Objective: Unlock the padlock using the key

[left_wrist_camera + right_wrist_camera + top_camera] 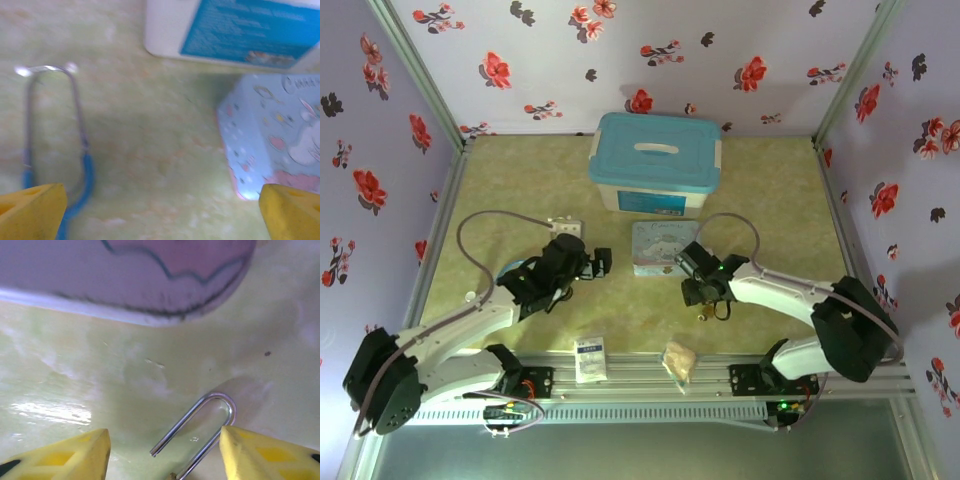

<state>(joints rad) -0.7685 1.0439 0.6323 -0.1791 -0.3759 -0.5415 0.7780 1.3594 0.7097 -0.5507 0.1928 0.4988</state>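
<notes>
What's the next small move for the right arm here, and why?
Probably lift the right gripper slightly, clear of the padlock. Its shackle shows one free end in the right wrist view, so the lock looks already open, and the jaws stand open on either side without clamping it.

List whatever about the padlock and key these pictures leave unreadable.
Padlock: a speck from above; in the right wrist view the bottom edge cuts off its body below the shackle.
Key: too small to pick out from above, or hidden under the right pincer.
Box label: blurred in the left wrist view.
</notes>
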